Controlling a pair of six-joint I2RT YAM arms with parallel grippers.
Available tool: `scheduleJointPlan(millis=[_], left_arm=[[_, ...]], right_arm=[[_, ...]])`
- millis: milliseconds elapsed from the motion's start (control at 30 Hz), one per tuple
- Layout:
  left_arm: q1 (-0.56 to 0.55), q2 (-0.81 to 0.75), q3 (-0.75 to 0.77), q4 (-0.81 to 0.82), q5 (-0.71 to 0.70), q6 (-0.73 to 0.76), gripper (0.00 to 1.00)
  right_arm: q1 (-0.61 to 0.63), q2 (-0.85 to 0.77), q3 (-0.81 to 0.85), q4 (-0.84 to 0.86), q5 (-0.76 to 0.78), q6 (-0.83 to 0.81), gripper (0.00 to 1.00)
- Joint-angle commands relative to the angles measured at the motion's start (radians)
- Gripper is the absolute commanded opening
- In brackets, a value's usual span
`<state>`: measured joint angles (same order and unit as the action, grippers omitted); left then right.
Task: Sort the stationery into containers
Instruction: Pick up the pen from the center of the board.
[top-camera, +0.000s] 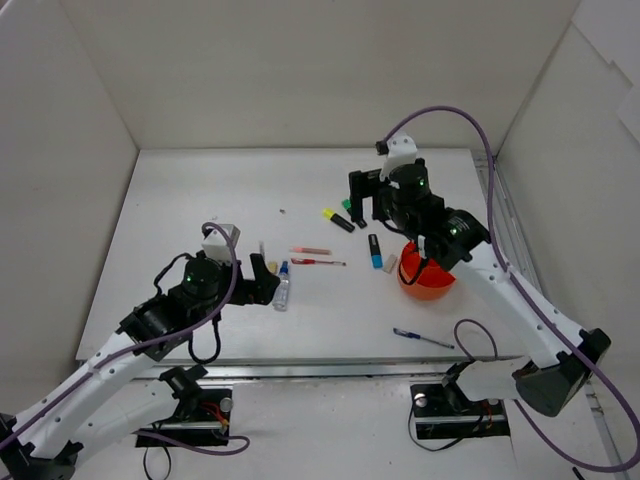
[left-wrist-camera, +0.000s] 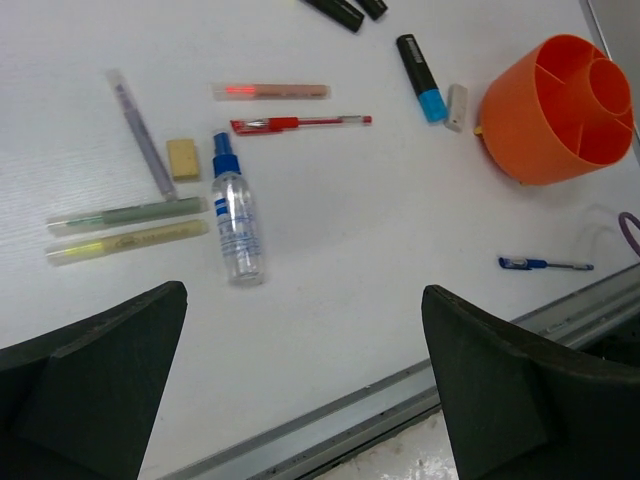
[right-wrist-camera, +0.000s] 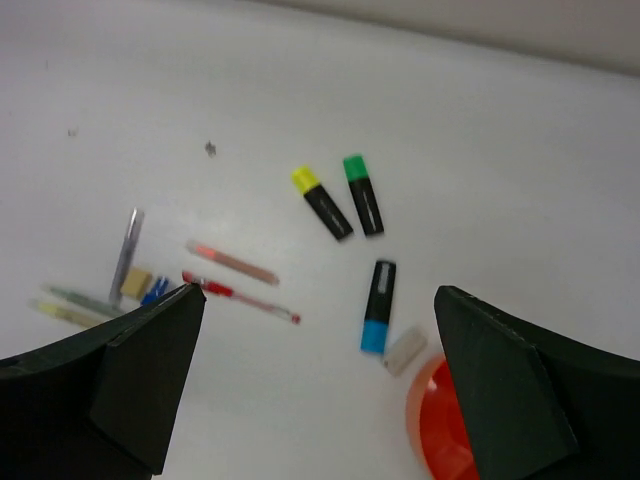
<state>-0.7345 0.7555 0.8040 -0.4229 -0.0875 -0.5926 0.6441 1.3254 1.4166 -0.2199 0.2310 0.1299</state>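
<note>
The round orange pot (top-camera: 432, 287) (left-wrist-camera: 540, 130) with inner dividers stands at the right, partly under my right arm. Near it lie a blue-capped highlighter (top-camera: 374, 252) (right-wrist-camera: 378, 305) and a white eraser (top-camera: 390, 263) (right-wrist-camera: 405, 351). Farther back are the yellow-capped (right-wrist-camera: 322, 203) and green-capped (right-wrist-camera: 364, 194) highlighters. A red pen (left-wrist-camera: 300, 123) and a pale pink strip (left-wrist-camera: 270, 91) lie mid-table. A clear blue-capped tube (left-wrist-camera: 236, 220) lies just beyond my left gripper (left-wrist-camera: 303, 293), which is open and holds nothing. My right gripper (right-wrist-camera: 318, 292) hovers open above the highlighters.
A blue pen (left-wrist-camera: 545, 264) lies near the table's front edge, right of centre. At the left are a grey pen (left-wrist-camera: 140, 130), a tan block (left-wrist-camera: 184, 158), and green (left-wrist-camera: 125, 214) and yellow (left-wrist-camera: 125, 240) sticks. White walls enclose the table; a metal rail (left-wrist-camera: 400, 395) runs along the front.
</note>
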Motion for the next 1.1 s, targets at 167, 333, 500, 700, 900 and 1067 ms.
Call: scheduleJointPlan(millis=[167,333,500,700,900,1067], left_arm=[[0.007,-0.058,-0.051,-0.002,-0.045,0.013,1.0],[0.007,-0.051,-0.081,0.056,0.005,0.039,1.0],[0.007,-0.053,-0.091,0.055,0.029,0.048,1.0],[0.007,-0.045,-0.085,0.058,0.077,0.059,1.0],[0.007,-0.015,-0.083,0.062,0.075,0.054,1.0],[0.007,0.014,-0.074,0.067,0.075,0.056,1.0]], right_arm=[[0.172,-0.127,-0.197,-0.59,-0.128,0.186,0.98],[0.209,-0.078,-0.369,-0.634,-0.107,0.318,0.98],[0.149,0.037,-0.445,-0.631,-0.024,0.34,0.98],[0.101,0.164,-0.488,-0.631,-0.035,0.316,0.98],[0.065,0.279,-0.512,-0.619,-0.065,0.307,0.92],[0.042,0.308,-0.502,-0.607,-0.088,0.286,0.8]])
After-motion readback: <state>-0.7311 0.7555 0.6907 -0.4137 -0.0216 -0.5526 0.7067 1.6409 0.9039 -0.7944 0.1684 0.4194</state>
